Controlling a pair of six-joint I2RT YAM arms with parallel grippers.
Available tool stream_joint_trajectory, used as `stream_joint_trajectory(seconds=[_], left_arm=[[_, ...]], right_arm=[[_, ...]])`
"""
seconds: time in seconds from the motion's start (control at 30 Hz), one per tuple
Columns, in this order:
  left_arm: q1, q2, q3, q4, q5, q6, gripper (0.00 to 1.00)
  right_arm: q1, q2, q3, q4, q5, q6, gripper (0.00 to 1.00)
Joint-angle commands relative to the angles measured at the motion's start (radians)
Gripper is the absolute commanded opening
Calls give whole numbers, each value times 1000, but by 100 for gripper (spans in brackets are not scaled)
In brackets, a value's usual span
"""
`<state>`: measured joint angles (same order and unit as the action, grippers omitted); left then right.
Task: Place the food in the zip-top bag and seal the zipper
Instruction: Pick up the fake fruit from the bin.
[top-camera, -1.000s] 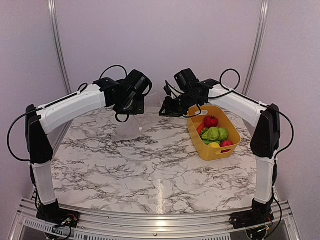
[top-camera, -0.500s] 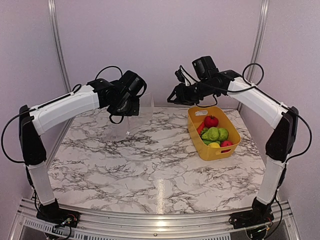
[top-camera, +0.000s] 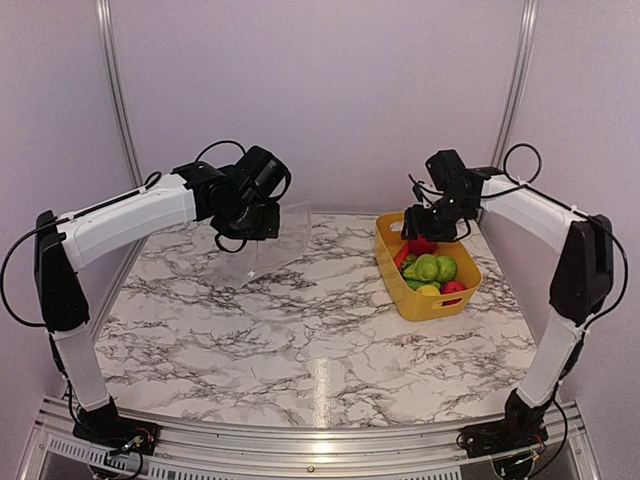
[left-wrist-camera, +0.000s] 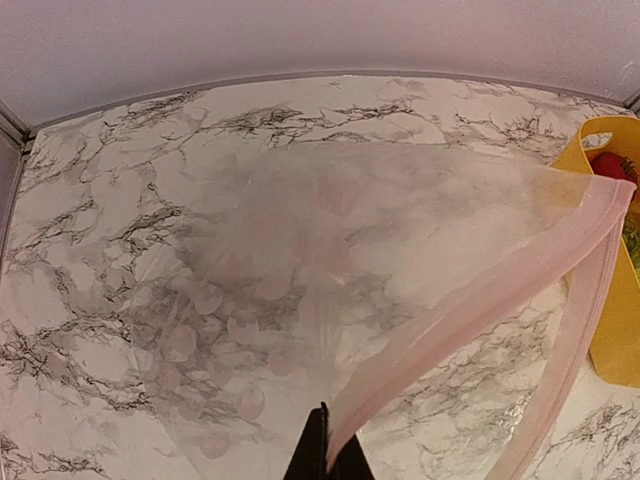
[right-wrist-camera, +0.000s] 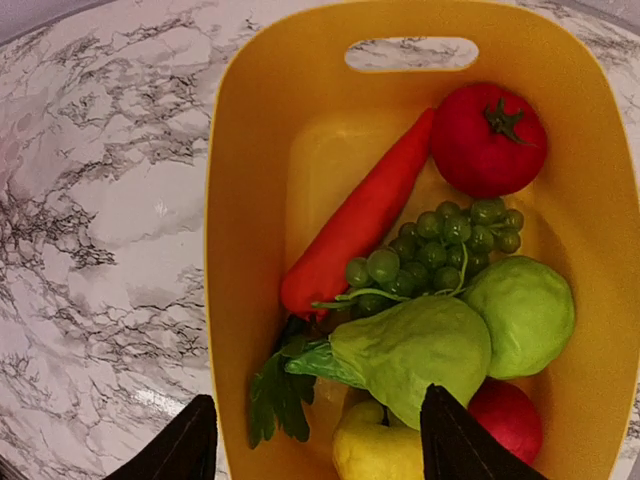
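Note:
My left gripper is shut on the pale pink zipper strip and holds the clear zip-top bag up at the back left, its lower end on the marble. In the left wrist view the bag hangs open ahead of my gripper. My right gripper is open and empty, above the yellow basket. In the right wrist view my gripper spans the food: a long red-orange piece, a red tomato, green grapes, green pieces and a yellow one.
The yellow basket stands at the back right of the marble table, close to the right wall. The basket's corner shows at the right edge of the left wrist view. The purple back wall is just behind both grippers.
My right gripper has let go of the bag, swung right and come down over the yellow basket. The bag now hangs from my left gripper alone, which stayed about where it was.

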<state>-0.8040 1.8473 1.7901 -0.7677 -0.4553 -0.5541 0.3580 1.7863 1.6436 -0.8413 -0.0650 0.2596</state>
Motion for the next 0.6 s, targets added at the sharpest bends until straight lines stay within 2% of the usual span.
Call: stream_joint_trajectory(seconds=[0.0, 0.1, 0.47, 0.57], left_arm=[[6, -38, -11, 1, 32, 6, 0], [6, -42, -12, 2, 44, 9, 0], [6, -45, -15, 2, 72, 3, 0], [6, -47, -21, 4, 73, 2, 0]], right_arm=[[-34, -46, -58, -31, 33, -19, 68], [-47, -39, -70, -40, 35, -5, 74], [-81, 41, -32, -59, 34, 28, 81], [-96, 66, -4, -67, 31, 24, 91]])
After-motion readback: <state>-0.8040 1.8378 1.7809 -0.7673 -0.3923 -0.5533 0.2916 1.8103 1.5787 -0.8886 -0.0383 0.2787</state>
